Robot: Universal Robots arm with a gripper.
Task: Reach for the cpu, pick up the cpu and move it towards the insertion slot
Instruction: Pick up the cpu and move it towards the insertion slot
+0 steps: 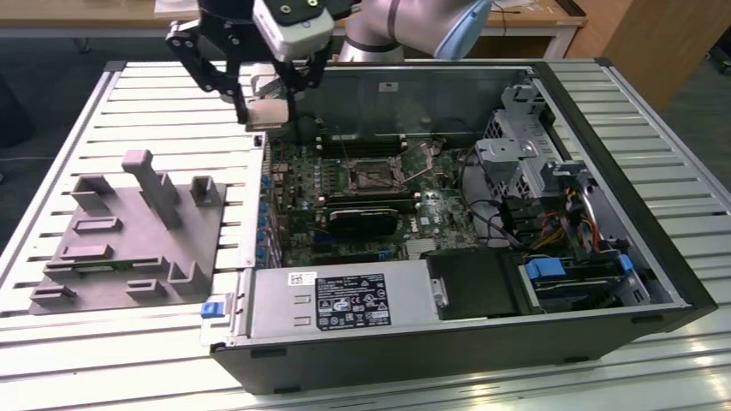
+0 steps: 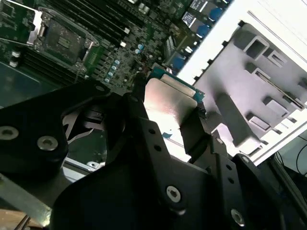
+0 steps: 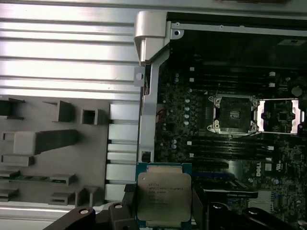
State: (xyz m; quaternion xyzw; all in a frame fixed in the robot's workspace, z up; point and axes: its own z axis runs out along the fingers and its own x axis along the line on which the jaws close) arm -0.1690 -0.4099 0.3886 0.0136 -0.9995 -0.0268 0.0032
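Exterior view: I had the gripper (image 1: 269, 107) up over the back corner of the open computer case (image 1: 639, 231), toward the exterior view's left, fingers clamped on the cpu (image 1: 267, 111). The cpu hung clear of the board. The insertion slot (image 1: 374, 174) sat open mid-motherboard, well apart from the cpu. The grey plastic fixture (image 1: 126, 240) lay on the slatted table (image 1: 68, 360), just outside the case.

Second wrist view: black fingers (image 2: 192, 129) pinched the cpu (image 2: 168, 103) on two opposite edges, metal top facing the camera. Slot (image 2: 62, 40) was far off, fixture (image 2: 259, 91) close by.

First wrist view: cpu (image 3: 164, 195) held flat over the case wall edge, slot (image 3: 233, 114) well apart across the board.
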